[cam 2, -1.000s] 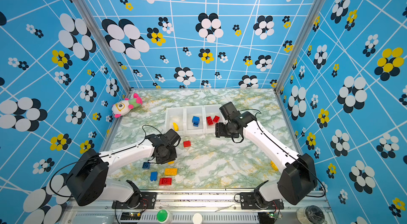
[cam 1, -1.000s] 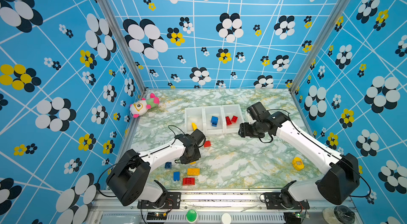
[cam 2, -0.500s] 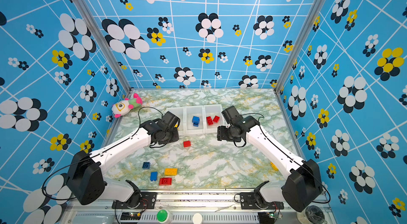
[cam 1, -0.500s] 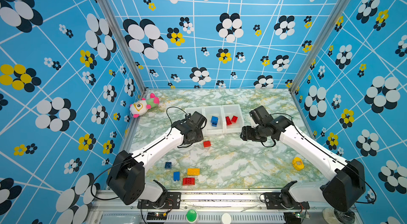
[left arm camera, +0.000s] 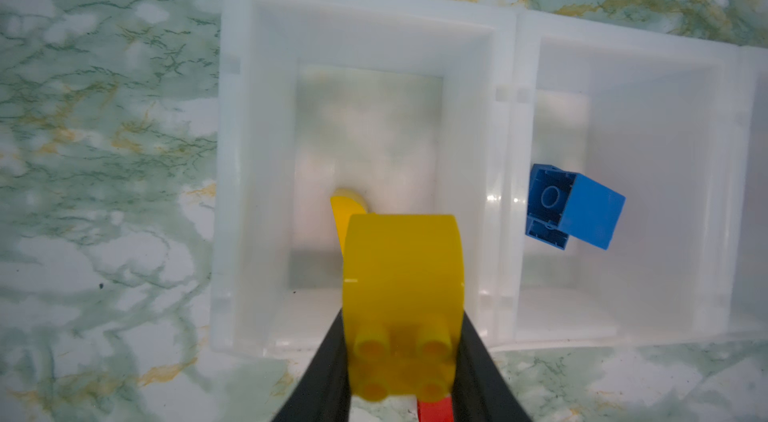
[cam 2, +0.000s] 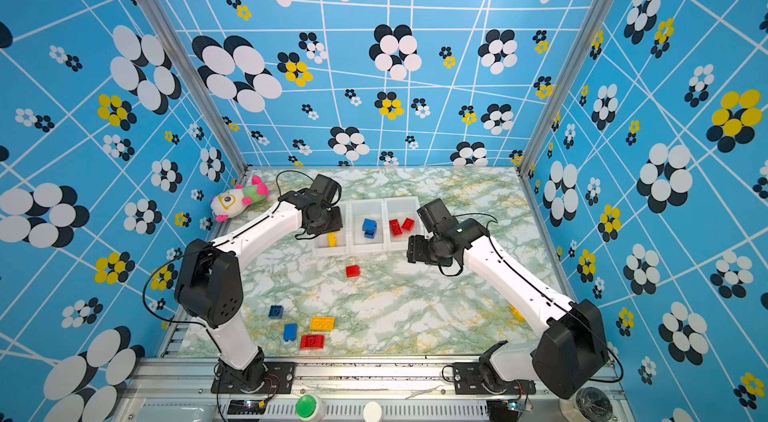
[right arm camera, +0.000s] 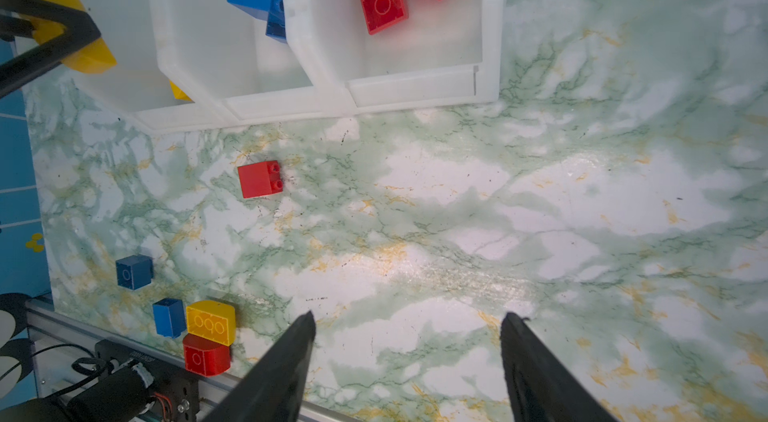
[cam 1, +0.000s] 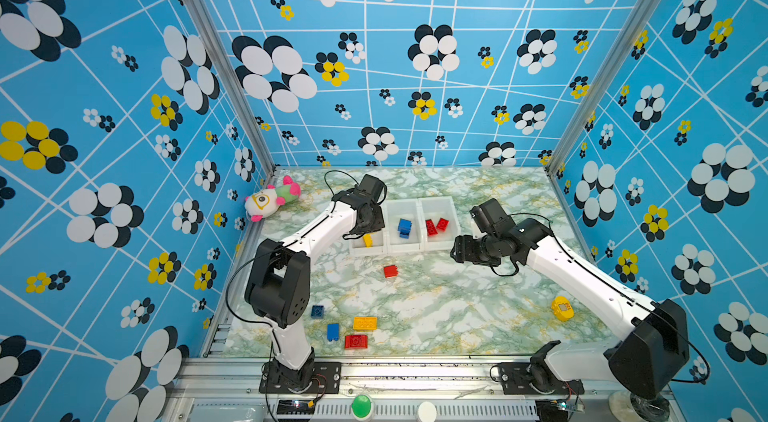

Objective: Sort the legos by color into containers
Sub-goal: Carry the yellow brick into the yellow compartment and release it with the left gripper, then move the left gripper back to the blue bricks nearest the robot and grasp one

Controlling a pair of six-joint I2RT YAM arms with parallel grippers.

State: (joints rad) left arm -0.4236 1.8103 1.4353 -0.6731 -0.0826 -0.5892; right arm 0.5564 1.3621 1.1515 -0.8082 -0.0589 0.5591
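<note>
The left claw [left arm camera: 401, 357] grips a yellow studded plastic brick [left arm camera: 402, 266] above the end bin nearest the left edge of the marble-patterned surface [cam 1: 436, 308]. This bin belongs to the three joined white translucent bins [cam 1: 405, 250] and holds one yellow piece [left arm camera: 345, 208]. The middle bin holds blue bricks [cam 1: 404, 227]; the far end bin holds two red bricks [cam 1: 436, 226]. The right claw [right arm camera: 407, 320] is open and empty.

Left to sort: a single red brick [cam 1: 390, 271] just in front of the bins, a cluster of four bricks [cam 1: 365, 323] near the front-left corner, and a round yellow labelled piece [cam 1: 562, 308] near the right edge. Sorting appears about half complete.
</note>
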